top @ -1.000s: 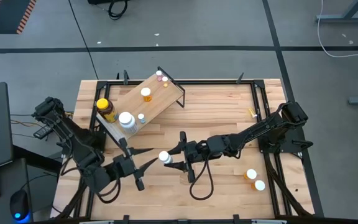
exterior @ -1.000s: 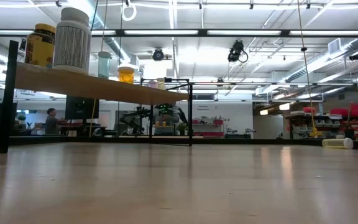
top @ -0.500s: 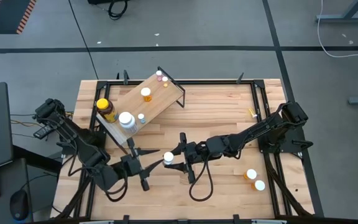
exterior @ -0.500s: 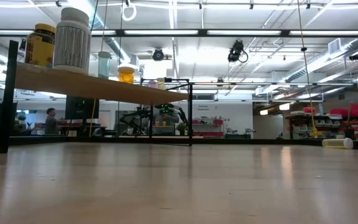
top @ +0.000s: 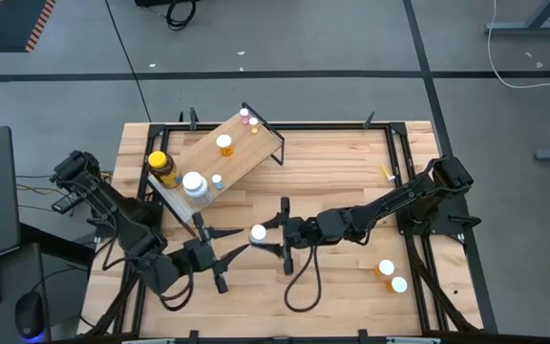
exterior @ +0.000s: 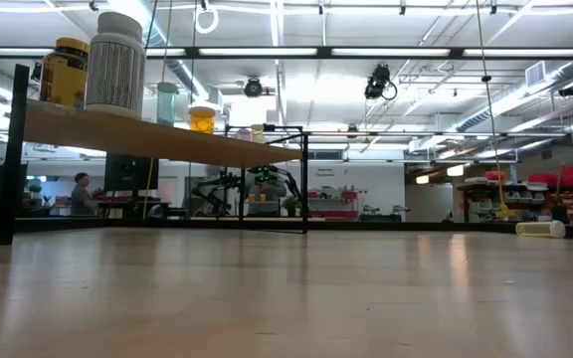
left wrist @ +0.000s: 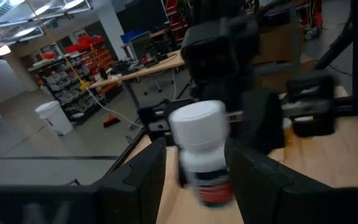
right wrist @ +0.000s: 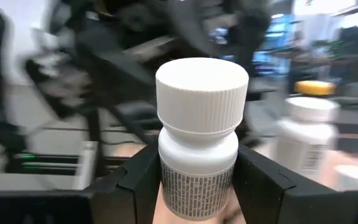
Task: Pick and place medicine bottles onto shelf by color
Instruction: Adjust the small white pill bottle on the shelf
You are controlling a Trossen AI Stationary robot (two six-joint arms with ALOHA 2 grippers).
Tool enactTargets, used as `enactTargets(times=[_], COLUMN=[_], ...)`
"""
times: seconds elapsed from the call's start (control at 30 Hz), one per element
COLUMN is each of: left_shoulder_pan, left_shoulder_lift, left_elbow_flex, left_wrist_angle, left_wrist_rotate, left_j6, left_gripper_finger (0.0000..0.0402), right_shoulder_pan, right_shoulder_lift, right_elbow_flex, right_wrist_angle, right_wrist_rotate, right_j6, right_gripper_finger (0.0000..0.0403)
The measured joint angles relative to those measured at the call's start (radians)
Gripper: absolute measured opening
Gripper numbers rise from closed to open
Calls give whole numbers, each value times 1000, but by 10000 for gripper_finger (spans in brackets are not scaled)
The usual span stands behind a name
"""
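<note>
A white bottle with a white ribbed cap (top: pixel 258 232) stands upright in my right gripper (top: pixel 273 235), which is shut on it at the table's middle. My left gripper (top: pixel 235 245) is open, and its fingertips stop just short of the same bottle (left wrist: pixel 201 155). The plywood shelf (top: pixel 242 158) stands at the far left. It carries an amber jar with a yellow lid (top: pixel 163 167), a white bottle (top: pixel 195 184), an orange vial (top: pixel 224 143) and tiny vials (top: pixel 247 118). Neither gripper shows in the low view. My right gripper pinches the white bottle's lower body (right wrist: pixel 194 186) between its two fingers (right wrist: pixel 143 180), below the cap. The fingers come level from the table's right side. The bottle stands upright, cap up. Its bottom is hidden by the fingers.
Two orange vials with white caps (top: pixel 387 268) (top: pixel 399 284) stand near the table's right near corner. The black frame (top: pixel 280 148) holds the shelf above the table. In the low view a pale vial (exterior: pixel 540 229) lies on its side at the right.
My left gripper has barely moved, and its open fingers are still just short of the white bottle. My right gripper has carried the bottle a little toward the far edge, still upright.
</note>
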Motion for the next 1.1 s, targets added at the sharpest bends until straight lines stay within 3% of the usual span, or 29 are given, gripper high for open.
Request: enactTargets(times=[0.13,0.5,0.77,1.1], left_shoulder_pan=[-67,-266,-254,-271], left_shoulder_lift=[-33,-83,-83,-83], left_elbow_flex=[0,0,0,0], left_wrist_angle=[2,5,4,2], left_wrist_rotate=[-77,-328,-350,-350], left_j6=[18,86,87,97], left_gripper_finger=[172,172,172,172], right_shoulder_pan=[-52,-331,-491,-550], right_shoulder_lift=[0,0,60,192], right_elbow_flex=[0,0,2,0], right_wrist_angle=[-18,-128,-82,8], right_wrist_rotate=[71,67,14,81], right_j6=[-32,76,143,170], right_gripper_finger=[183,183,183,193])
